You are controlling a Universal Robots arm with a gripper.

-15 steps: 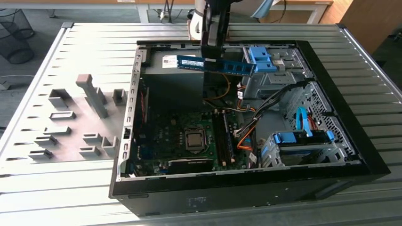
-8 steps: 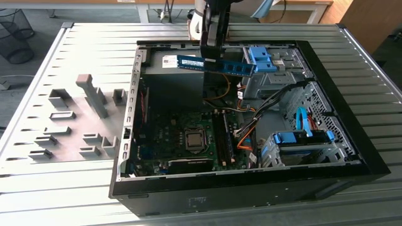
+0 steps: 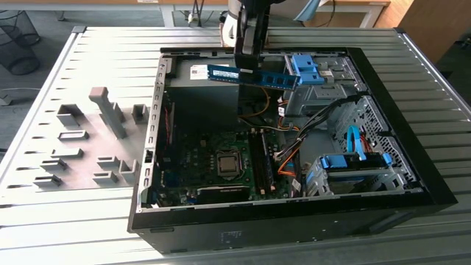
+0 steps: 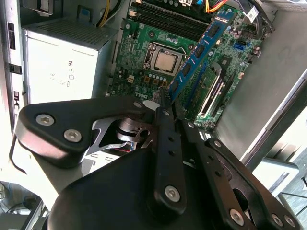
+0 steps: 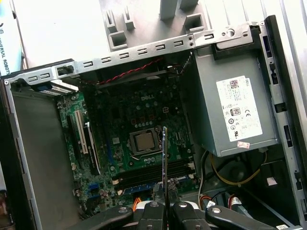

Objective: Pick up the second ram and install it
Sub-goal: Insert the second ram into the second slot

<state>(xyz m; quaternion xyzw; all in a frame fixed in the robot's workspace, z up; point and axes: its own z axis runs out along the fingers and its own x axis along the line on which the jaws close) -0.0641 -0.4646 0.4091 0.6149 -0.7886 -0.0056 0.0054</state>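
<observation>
Closest to the wrist cams is the tool [image 4: 168,98], clenched on the second ram [image 4: 199,48]. Its black fingers [image 5: 154,211] pinch the two flat faces of the stick. In the first wrist view the stick shows edge-on as a thin line, and in the second wrist view you get its blue face with the dark chips.

Under it, well clear of the stick, is the green motherboard [image 5: 120,120] with the shiny CPU socket [image 5: 144,140] in the middle. The long black memory slots [image 5: 148,173] run next to the socket. The grey power supply [image 5: 230,110] sits to one side of the board.

In the exterior view the stick hangs in the air with its long side nearly level, over the far end of the open black computer case [image 3: 294,218] and not touching anything inside. Blue drive caddies [image 3: 353,160] sit on the exterior view's right of the case.

The case lies on a ribbed metal surface [image 3: 110,55], with a cluster of grey fixture blocks [image 3: 70,135] on the exterior view's left. Way back in the left corner there's a wire basket [image 3: 19,38] on the floor.
</observation>
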